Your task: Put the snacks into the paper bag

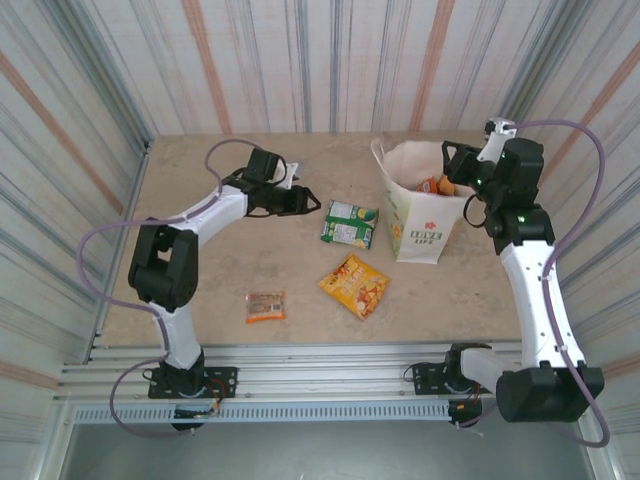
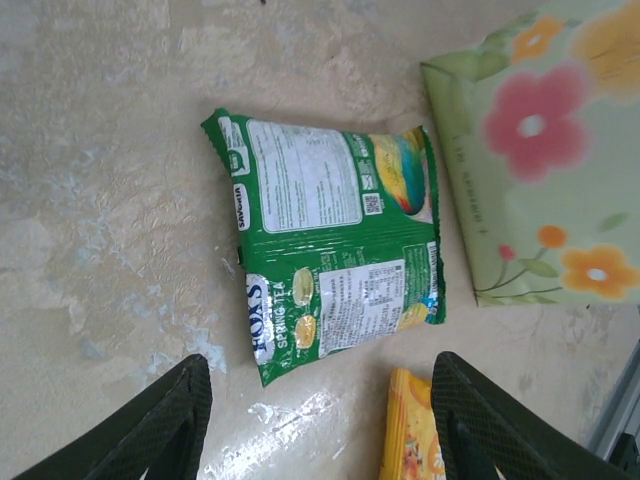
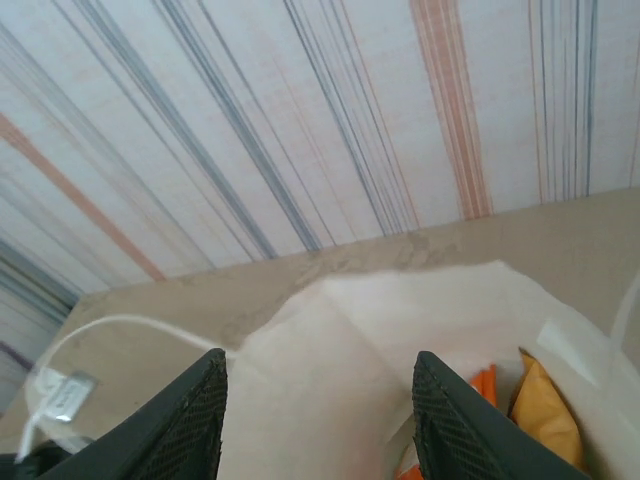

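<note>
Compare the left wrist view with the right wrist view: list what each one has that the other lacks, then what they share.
Left wrist: the green packet lying flat, a corner of the yellow packet, the left gripper open. Right wrist: the striped wall, orange packets inside the paper bag, the right gripper open over it. Shared: the paper bag, flowered side versus open mouth, and the table.
</note>
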